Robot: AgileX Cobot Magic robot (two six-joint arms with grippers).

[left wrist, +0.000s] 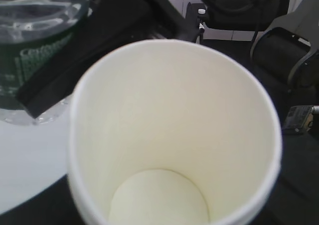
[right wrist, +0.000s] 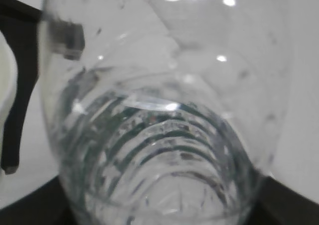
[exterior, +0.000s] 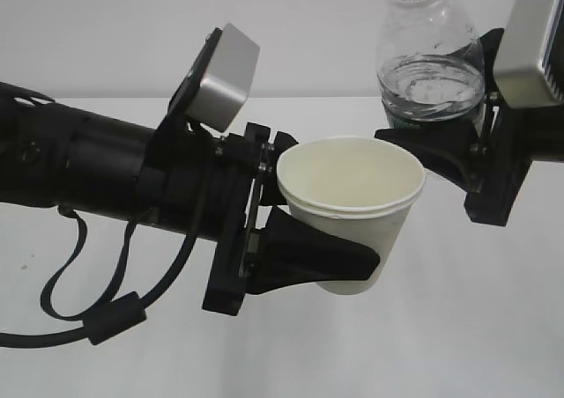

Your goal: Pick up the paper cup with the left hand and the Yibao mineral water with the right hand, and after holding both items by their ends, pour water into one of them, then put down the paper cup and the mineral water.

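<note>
Paper cup [exterior: 352, 213] empty, upright, grasped in left jaws; Yibao mineral water [exterior: 432, 59] part full, right jaws grasping it, just behind cup's right rim

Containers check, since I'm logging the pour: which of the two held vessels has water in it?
The Yibao mineral water in the right gripper holds water; the paper cup in the left gripper shows a dry cream inside.

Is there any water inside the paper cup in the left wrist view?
No, the paper cup shows a dry cream inside down to its bare round bottom.
</note>
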